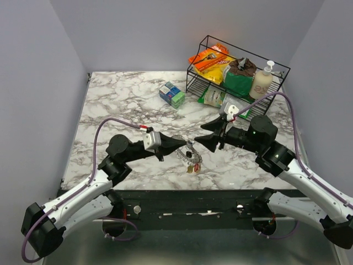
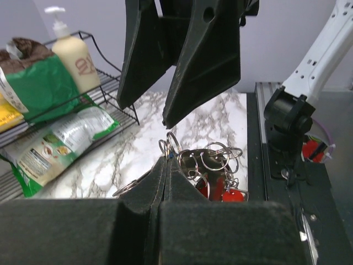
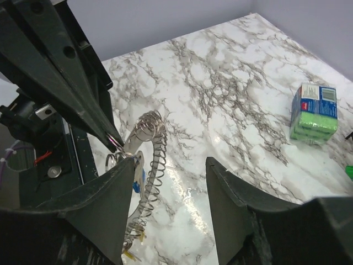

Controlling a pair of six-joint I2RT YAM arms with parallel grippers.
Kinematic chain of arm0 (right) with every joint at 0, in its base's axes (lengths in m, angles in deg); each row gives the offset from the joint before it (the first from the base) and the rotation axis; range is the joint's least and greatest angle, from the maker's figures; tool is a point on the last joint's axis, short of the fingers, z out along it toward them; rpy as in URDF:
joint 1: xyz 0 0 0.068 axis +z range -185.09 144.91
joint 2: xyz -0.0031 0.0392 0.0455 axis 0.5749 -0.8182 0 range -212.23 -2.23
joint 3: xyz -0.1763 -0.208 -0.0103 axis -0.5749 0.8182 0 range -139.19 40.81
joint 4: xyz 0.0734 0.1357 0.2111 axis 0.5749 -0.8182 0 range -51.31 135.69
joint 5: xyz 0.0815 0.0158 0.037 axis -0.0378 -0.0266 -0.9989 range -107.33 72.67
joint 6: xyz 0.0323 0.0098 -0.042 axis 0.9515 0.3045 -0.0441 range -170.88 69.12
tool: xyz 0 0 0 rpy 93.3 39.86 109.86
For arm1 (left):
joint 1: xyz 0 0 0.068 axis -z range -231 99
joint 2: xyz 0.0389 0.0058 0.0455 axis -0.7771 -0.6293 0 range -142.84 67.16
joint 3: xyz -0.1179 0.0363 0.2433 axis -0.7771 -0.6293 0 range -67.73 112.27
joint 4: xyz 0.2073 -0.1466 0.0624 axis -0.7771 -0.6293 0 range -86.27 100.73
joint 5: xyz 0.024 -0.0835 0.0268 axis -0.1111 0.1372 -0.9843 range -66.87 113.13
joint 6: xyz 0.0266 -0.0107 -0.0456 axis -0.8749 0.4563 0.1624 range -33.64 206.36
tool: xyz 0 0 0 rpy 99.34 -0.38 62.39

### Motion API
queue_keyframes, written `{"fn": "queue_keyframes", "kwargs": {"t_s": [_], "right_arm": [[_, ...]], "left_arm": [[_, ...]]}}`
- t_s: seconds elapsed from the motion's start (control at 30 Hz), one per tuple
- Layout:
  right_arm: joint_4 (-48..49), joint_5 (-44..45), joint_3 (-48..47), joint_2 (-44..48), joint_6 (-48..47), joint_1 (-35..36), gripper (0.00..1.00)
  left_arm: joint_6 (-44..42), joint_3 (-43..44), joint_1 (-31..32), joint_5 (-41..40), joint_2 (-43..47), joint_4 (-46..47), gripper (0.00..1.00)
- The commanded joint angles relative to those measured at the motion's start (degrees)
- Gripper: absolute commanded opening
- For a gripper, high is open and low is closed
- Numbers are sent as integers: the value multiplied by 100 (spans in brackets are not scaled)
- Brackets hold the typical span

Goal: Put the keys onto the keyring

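Threading step judged underway. The keyring (image 3: 153,149) is pinched by the left hand (image 1: 183,142); the right hand (image 3: 171,163) is spread, empty. Next, a key (image 2: 233,194) must be gripped finely.

A: Can you count the keys (image 2: 225,194) from the left wrist?
B: You can't. The left tool (image 2: 167,160) covers the lower half of the bunch.
A: And from the right wrist?
B: There your right tool (image 3: 168,168) hides the foot of the keyring (image 3: 151,157). From above, what the left tool pinches can be seen to be the keyring.
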Motion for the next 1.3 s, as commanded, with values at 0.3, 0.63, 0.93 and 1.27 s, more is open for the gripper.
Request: {"fn": "queue_keyframes", "kwargs": {"t_s": [0.3, 0.63, 0.93, 1.27], "right_arm": [[438, -14, 106, -21, 312, -244, 68], [438, -2228, 0, -497, -179, -244, 77], [429, -2783, 133, -127, -575, -244, 79], [376, -3239, 80, 14, -593, -253, 69]], "left_arm": [[455, -687, 17, 446, 356, 2753, 0], [877, -301, 17, 1746, 75, 2727, 0], [464, 7, 8, 2020, 154, 1716, 0], [552, 51, 8, 2091, 163, 1646, 0]]}}
